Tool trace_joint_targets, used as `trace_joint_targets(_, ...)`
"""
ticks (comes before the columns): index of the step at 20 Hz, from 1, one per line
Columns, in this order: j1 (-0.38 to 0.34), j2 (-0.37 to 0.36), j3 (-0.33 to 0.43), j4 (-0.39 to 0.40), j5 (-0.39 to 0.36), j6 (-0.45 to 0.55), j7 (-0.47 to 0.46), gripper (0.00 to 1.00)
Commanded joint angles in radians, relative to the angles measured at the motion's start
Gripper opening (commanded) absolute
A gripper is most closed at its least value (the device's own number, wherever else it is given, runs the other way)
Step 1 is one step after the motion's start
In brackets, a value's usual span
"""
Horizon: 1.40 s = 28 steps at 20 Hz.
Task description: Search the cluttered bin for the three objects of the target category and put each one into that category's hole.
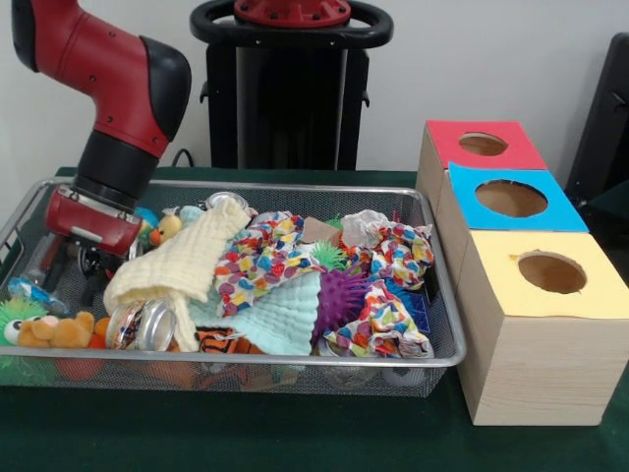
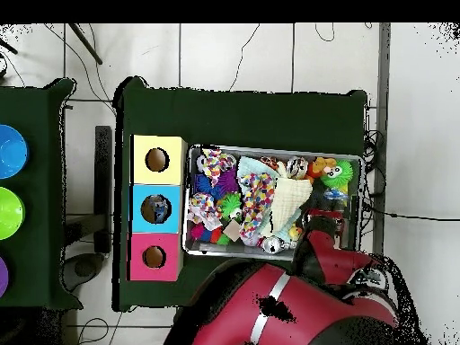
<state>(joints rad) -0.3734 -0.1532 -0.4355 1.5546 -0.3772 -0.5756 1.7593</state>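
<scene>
The wire-mesh bin [image 1: 324,362] is full of clutter. My gripper [image 1: 71,267] is lowered into its left end, fingers [image 1: 47,262] apart with nothing seen between them. A small clear bottle with a blue label [image 1: 27,291] lies just left of it by the bin wall. A whitish crumpled thing [image 1: 364,226] at the back right may be another bottle. The blue-topped box's hole [image 1: 511,199] is the middle one of three on the right. In the overhead view the arm [image 2: 314,247] covers the bin's lower right corner [image 2: 274,148], and the blue box's hole [image 2: 155,209] shows.
Also in the bin are two drink cans [image 1: 142,324], a yellow cloth [image 1: 187,261], patterned cloths [image 1: 260,261], a purple spiky ball [image 1: 344,293], a green one [image 1: 329,256] and plush toys [image 1: 49,331]. The red-topped box [image 1: 482,145] and yellow-topped box [image 1: 550,272] flank the blue one.
</scene>
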Motion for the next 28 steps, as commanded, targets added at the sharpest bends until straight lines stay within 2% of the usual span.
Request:
trace_joint_targets(1,-0.05,-0.001,0.212,-0.095,-0.093,0.126,0.153,1.0)
trace_joint_targets(6,-0.039,0.01,0.193,-0.096,-0.075,0.061,0.143,1.0)
trace_joint_targets(11,-0.041,0.008,0.202,-0.091,-0.062,0.08,0.145,1.0)
trace_joint_targets(18,-0.022,0.017,0.173,-0.078,-0.01,0.066,0.141,1.0)
trace_joint_targets(20,0.005,-0.01,0.127,-0.033,0.031,0.06,0.141,1.0)
trace_joint_targets(23,0.095,-0.113,-0.013,0.112,0.116,0.082,0.143,1.0)
trace_joint_targets(25,0.165,-0.153,-0.116,0.204,0.192,0.067,0.144,1.0)
trace_joint_targets(28,0.258,-0.14,-0.232,0.289,0.32,0.028,0.141,1.0)
